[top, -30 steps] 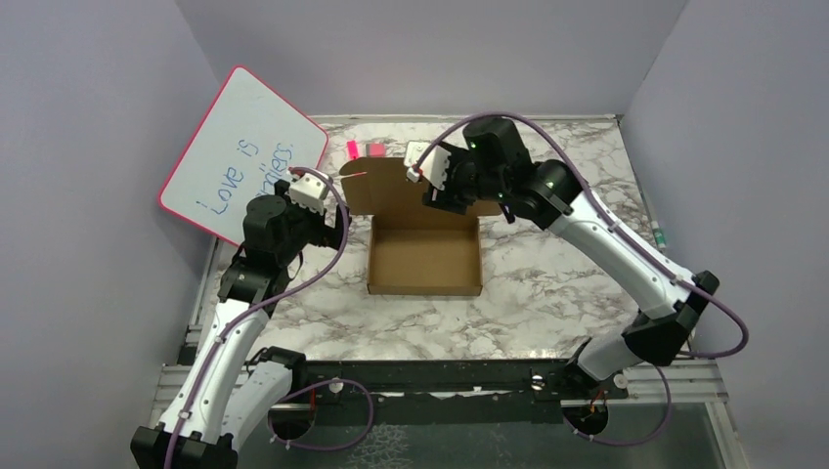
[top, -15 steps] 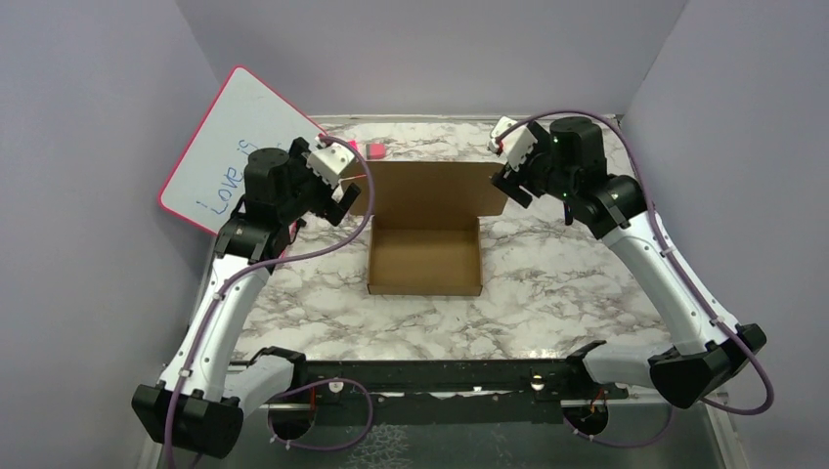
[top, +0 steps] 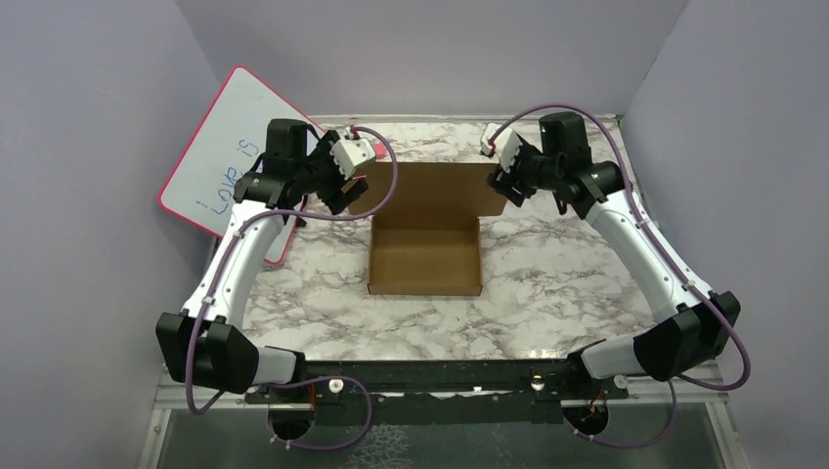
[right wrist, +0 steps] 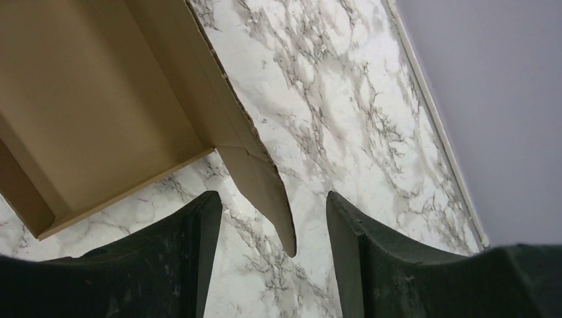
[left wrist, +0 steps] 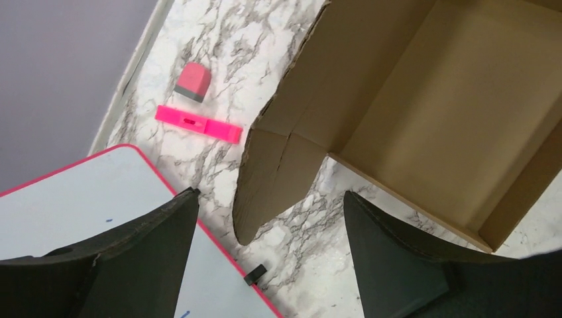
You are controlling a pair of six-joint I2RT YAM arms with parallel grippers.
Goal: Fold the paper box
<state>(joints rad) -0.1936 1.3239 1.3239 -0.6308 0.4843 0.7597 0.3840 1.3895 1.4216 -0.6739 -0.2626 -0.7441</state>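
The brown paper box [top: 425,256] sits open at the table's middle, its lid panel [top: 430,188] standing up at the back. My left gripper [top: 344,195] is open at the lid's left end; in the left wrist view its rounded side flap [left wrist: 268,179] hangs between my open fingers [left wrist: 149,252] without touching. My right gripper [top: 508,188] is open at the lid's right end; in the right wrist view the lid's other side flap [right wrist: 265,192] points down between my fingers [right wrist: 192,252], also untouched. The box's tray shows in both wrist views [left wrist: 450,119] [right wrist: 86,112].
A pink-framed whiteboard [top: 235,156] with blue writing leans at the back left, its corner under my left fingers [left wrist: 99,199]. A pink marker [left wrist: 199,124] and a pink eraser [left wrist: 193,82] lie behind the box. Purple walls close in the marble table [top: 567,274].
The left gripper has moved slightly inward and back at the lid's left end, the right moved from over the lid to its right end. The lid stands upright.
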